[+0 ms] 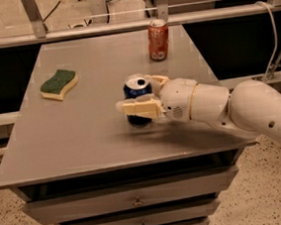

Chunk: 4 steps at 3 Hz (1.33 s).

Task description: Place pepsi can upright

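Table: a grey metal-topped table (39,149) with drawers (134,202) beneath, seen from its front.
Sponge: a yellow sponge with a green scouring top (59,84) lies flat towards the back left, well apart from everything else.
Pepsi can: the small blue pepsi can (134,89) stands near the middle of the tabletop, silver top up. Its base looks to be at the surface, though I cannot tell if it fully rests there.
Gripper: the gripper (136,93) reaches in from the right at the can's mid-height.
Jaws: one cream finger crosses the can's front and the other sits behind it. They are opening, not pinched on the can's sides.
Handling: I judge the can light, thin-walled and smooth, so it is easy to dent, slip or tip.
Where to hold: the mid-body, across the round wall, with gentle pressure, seems the safest grip.
Red soda can: a red-orange soda can (158,39) stands upright near the back edge, apart from the gripper.
Arm: the robot's thick white arm (239,107) stretches off to the right.
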{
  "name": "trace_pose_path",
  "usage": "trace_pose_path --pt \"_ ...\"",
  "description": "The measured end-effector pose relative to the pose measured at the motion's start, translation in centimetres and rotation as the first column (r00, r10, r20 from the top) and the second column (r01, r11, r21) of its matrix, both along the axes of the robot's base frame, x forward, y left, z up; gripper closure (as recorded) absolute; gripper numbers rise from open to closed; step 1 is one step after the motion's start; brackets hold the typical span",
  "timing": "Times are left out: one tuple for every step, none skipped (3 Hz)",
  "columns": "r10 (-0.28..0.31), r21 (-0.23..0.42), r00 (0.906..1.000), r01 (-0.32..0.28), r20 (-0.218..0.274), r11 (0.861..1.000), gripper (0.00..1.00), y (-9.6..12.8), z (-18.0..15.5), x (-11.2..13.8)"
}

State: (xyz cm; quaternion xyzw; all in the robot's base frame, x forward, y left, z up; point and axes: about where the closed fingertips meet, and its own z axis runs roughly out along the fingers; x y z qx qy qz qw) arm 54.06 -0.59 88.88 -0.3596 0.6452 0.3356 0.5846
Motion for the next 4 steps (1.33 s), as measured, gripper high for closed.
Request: trace_pose_path --pt "0.002 0.007 0.9995 -0.001 -0.03 1.0 0.0 -1.4 0.1 -0.3" --pt "-0.009 0.021 0.9978 0.01 -0.066 1.0 0.0 -5.9 1.5 -0.4" --pt "-0.032 0.024 0.996 0.034 -0.084 0.999 0.0 -12.5 4.5 -0.7" --pt "-0.013 0.022 0.9976 0.014 -0.068 1.0 0.0 -13.5 5.9 -1.1"
